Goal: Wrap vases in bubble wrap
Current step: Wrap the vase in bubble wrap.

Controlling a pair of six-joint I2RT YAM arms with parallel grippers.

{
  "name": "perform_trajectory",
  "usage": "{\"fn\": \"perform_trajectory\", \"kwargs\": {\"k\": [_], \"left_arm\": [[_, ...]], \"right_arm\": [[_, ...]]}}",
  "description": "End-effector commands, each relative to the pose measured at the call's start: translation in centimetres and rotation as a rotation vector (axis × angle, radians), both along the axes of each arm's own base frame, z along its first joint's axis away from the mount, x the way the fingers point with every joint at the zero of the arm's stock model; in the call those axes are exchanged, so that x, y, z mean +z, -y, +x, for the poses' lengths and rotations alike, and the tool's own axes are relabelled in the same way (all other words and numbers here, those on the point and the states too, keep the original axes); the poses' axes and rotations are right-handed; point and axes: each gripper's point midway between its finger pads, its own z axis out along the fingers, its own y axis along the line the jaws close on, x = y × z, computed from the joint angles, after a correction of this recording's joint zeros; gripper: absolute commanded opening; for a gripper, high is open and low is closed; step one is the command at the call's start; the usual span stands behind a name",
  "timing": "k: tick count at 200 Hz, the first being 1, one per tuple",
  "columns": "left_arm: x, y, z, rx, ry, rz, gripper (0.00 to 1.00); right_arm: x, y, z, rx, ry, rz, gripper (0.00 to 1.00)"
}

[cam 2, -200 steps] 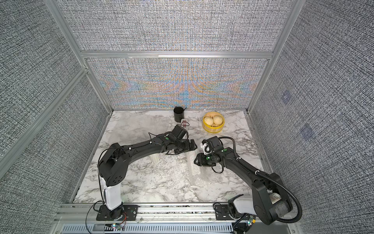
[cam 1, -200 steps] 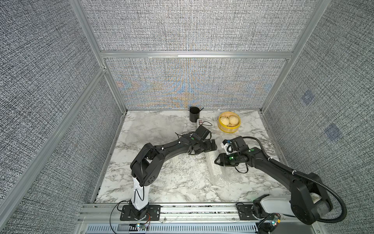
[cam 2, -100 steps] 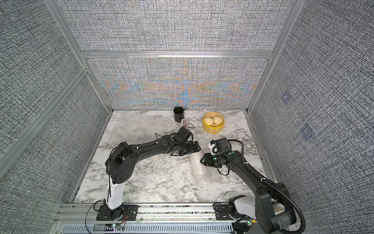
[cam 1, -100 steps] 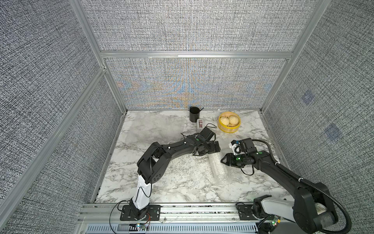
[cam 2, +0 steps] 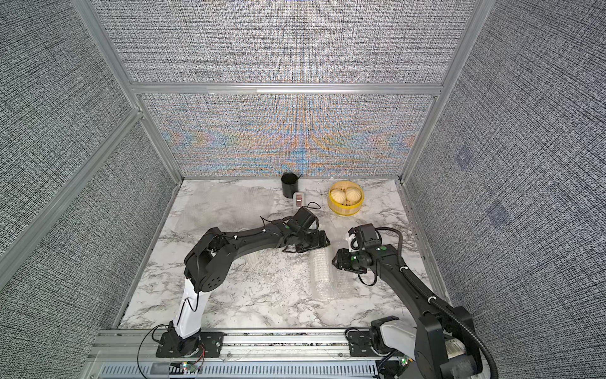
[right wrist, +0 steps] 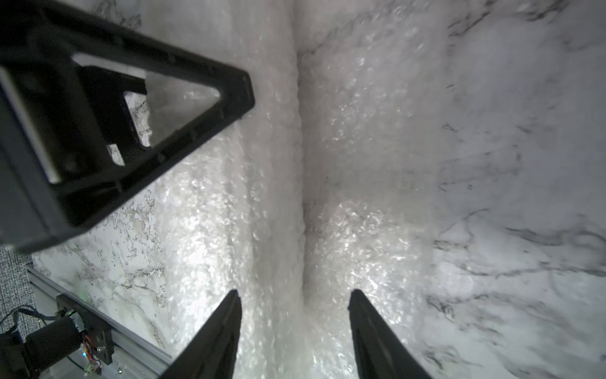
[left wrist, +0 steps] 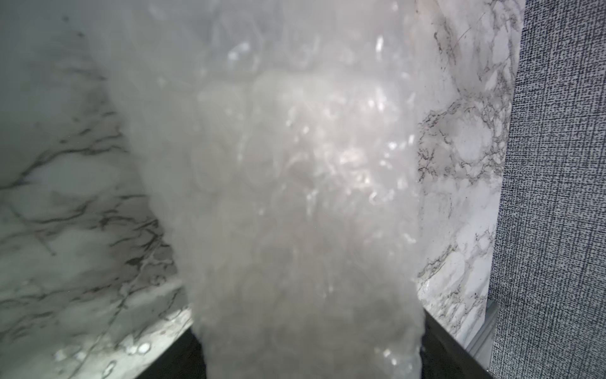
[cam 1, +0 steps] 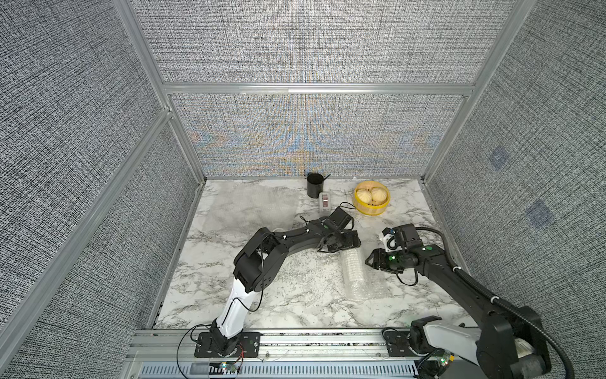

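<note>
Plainly, the bubble wrap roll (cam 1: 352, 274) lies on the bench (cam 1: 262, 295), its long axis running straight ahead of the left end effector (cam 1: 349, 244), whose fingers straddle its end. I cannot tell whether they grip it. The right end effector (cam 1: 370, 259), spread and empty, sits just beside its flank.

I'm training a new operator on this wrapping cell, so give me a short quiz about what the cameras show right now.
1. What lies beside the right hand? A) a bare vase B) a bubble-wrap roll C) a spoon
2. True or false: the yellow basket holds three buns.
3. Which hand is at the roll's far end, towards the back wall?
Key: 1 B. 2 False: it holds two buns. 3 The left hand.
</note>
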Motion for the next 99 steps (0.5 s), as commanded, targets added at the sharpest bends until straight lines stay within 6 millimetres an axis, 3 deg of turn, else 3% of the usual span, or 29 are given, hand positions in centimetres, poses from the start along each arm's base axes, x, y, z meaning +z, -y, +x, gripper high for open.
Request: {"fn": "perform_trajectory", "kwargs": {"k": [1, 47, 99], "left_arm": [[-2.9, -3.0, -1.1, -0.009, -0.033, 0.156, 0.82], [-2.6, -3.6, -1.5, -0.019, -0.023, 0.161, 0.80], [-2.6, -3.6, -1.7, -0.031, -0.030, 0.158, 0.80]], "right_arm": [[0.1, 1.2, 0.2, -0.043, -0.010, 0.006, 0.60], [-3.6, 3.3, 0.4, -0.092, -0.123, -0.002, 0.57], [-5.5, 2.5, -0.2, -0.089, -0.164, 0.049, 0.47]]}}
